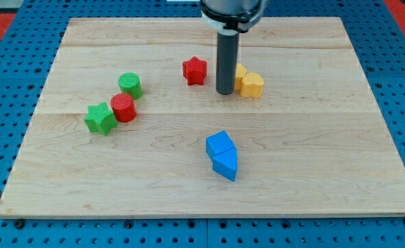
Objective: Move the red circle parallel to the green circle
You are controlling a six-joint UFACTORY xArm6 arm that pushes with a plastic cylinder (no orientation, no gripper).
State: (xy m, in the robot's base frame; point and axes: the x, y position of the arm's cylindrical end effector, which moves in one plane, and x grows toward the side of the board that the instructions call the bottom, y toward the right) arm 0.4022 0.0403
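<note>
The red circle [123, 107] sits on the wooden board at the view's left. It touches the green star [100, 118] at its lower left. The green circle [130, 85] stands just above and right of the red circle, close to it. My tip [224, 92] rests on the board near the middle top, well to the right of both circles. It stands between the red star [195, 70] and the yellow blocks [248, 83].
Two blue blocks [223, 156] lie together below the middle of the board. The yellow blocks are partly hidden behind the rod. The wooden board [326, 138] lies on a blue pegboard surface.
</note>
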